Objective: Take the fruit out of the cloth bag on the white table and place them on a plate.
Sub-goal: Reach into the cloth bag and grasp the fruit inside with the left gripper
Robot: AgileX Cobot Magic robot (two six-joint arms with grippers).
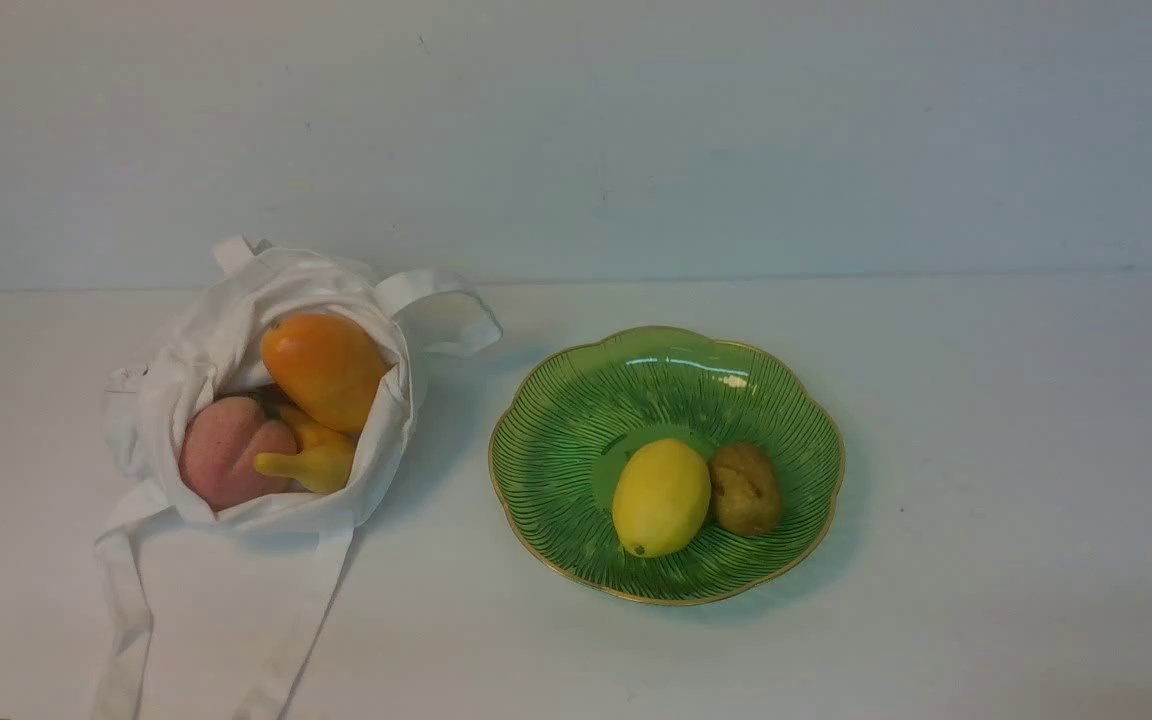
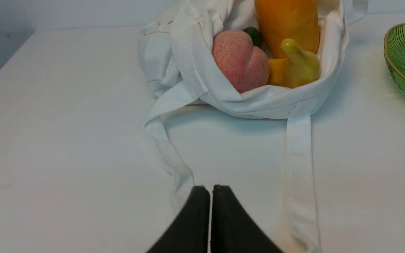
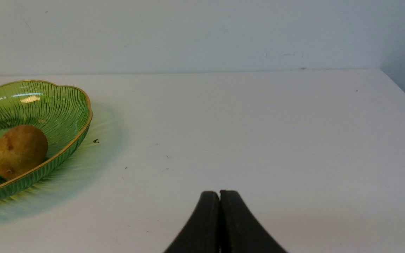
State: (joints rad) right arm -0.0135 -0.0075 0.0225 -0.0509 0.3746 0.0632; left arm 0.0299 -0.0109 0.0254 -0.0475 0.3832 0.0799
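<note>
Left and right jaws are pressed together, empty. The left jaws should spread wide and grab the top orange fruit (image 1: 324, 370), not the cloth bag (image 1: 198, 345).

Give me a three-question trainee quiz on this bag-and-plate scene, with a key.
1. How many fruits sit in the cloth bag?
2. On the plate, what lies beside the lemon? A banana, B brown fruit, C apple.
3. True or false: the left gripper and right gripper are both shut.
Key: 1 three: orange fruit, peach, yellow stubby fruit. 2 B. 3 true.
</note>
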